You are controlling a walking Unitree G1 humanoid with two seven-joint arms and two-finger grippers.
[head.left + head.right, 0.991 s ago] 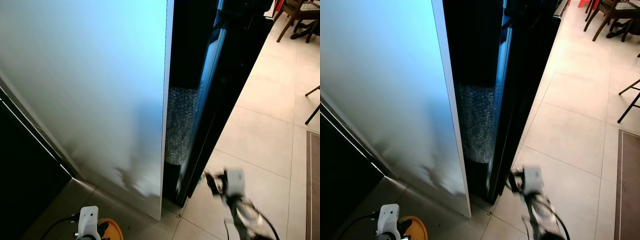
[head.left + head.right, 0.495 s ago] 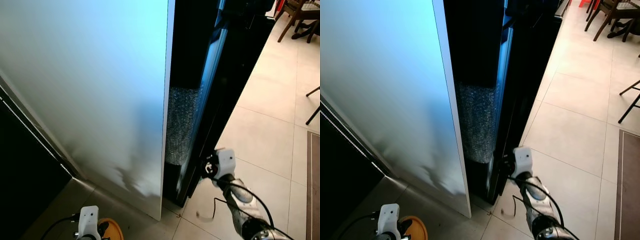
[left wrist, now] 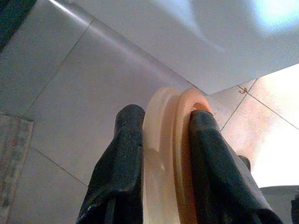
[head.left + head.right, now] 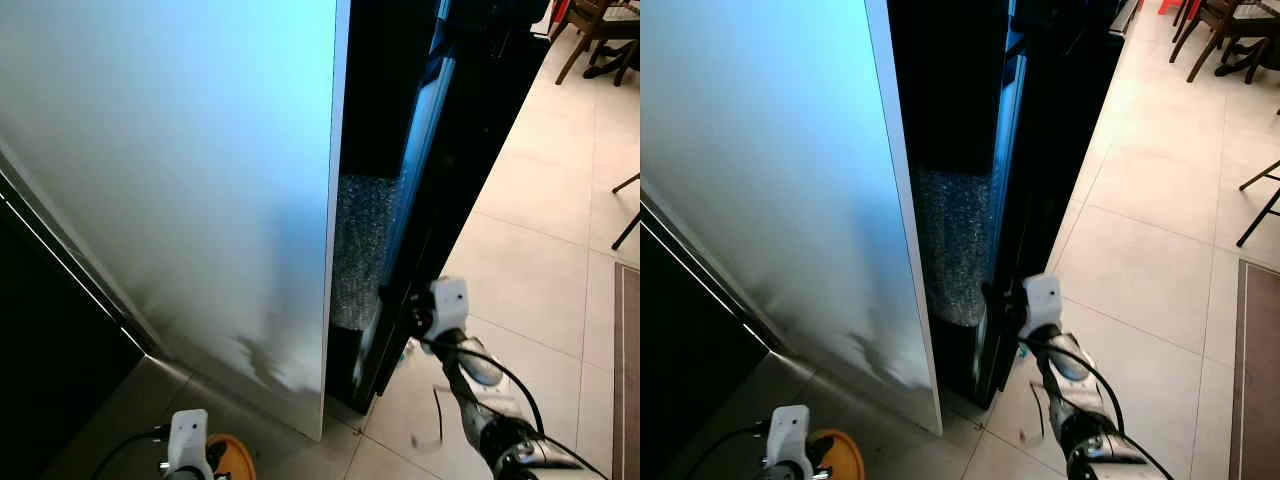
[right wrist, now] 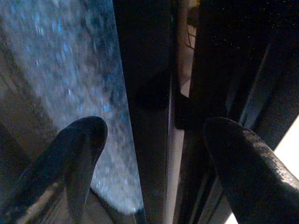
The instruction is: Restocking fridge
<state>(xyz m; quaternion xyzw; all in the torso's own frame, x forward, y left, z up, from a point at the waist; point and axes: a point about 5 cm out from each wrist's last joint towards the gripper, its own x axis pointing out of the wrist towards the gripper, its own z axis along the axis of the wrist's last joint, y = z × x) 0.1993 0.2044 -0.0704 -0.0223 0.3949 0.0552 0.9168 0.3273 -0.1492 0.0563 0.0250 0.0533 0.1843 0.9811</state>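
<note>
You're reaching your right claw (image 4: pixel 992 300) up to the edge of the dark fridge door (image 4: pixel 440 190), fingers spread apart and straddling that edge low down, beside the bubbly-textured panel (image 4: pixel 358 245) inside the gap. I'd judge that door to be heavy and stiff, with a smooth, glossy face that could slip, so you're best hooking the edge itself rather than pressing the flat front. Your left claw (image 3: pixel 161 140) is hanging low beside the white side panel (image 4: pixel 180 180), clamped on a pale orange disc-like item (image 3: pixel 170 154); it looks like rigid, light plastic, pinched across its rim. The head views are giving you the whole door and the tiled floor (image 4: pixel 540 270), while the right wrist view is showing how the fingers (image 5: pixel 79 149) are sitting either side of the door edge.
</note>
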